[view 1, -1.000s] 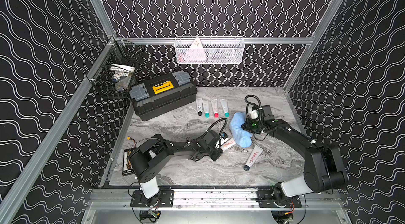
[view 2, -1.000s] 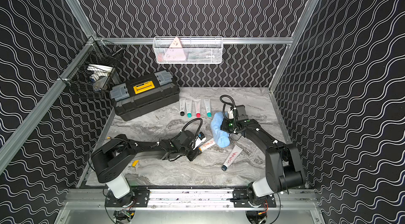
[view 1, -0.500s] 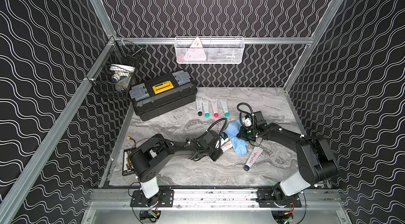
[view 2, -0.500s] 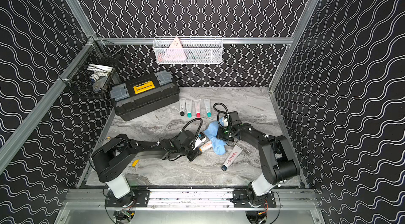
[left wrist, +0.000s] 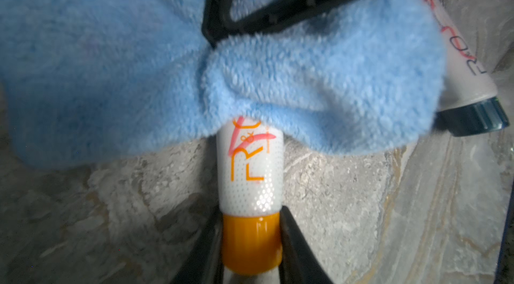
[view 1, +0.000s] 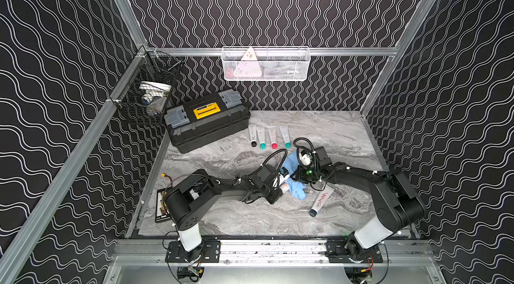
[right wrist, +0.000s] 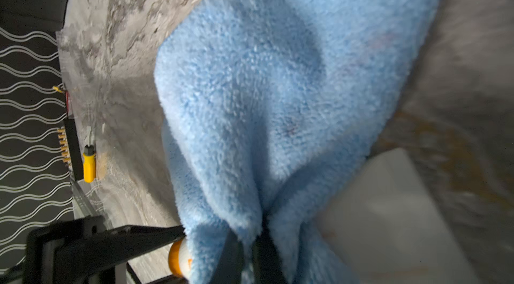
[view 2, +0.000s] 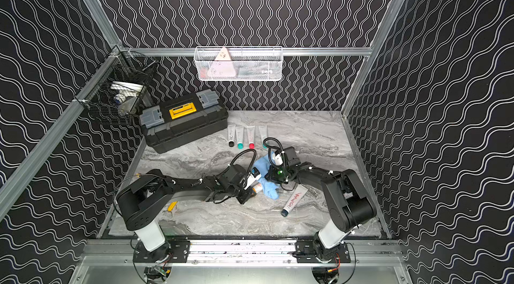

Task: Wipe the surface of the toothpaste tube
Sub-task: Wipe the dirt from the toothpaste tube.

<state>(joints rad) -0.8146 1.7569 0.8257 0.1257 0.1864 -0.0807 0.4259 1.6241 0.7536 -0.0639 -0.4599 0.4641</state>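
A: What does the toothpaste tube (left wrist: 250, 174) look like, and where is it?
B: It is white with orange lettering and an orange cap (left wrist: 250, 243). It sits at the centre of the grey marbled table (view 1: 236, 218), its far end under one blue cloth (left wrist: 306, 74).
A: How many tubes?
B: Six: this one, a dark-capped tube (view 1: 322, 201) nearby and four small tubes (view 1: 271, 135) in a row further back.
A: And the arms?
B: Both stretch low and meet mid-table. The left jaws clamp the cap. The right jaws pinch the cloth.
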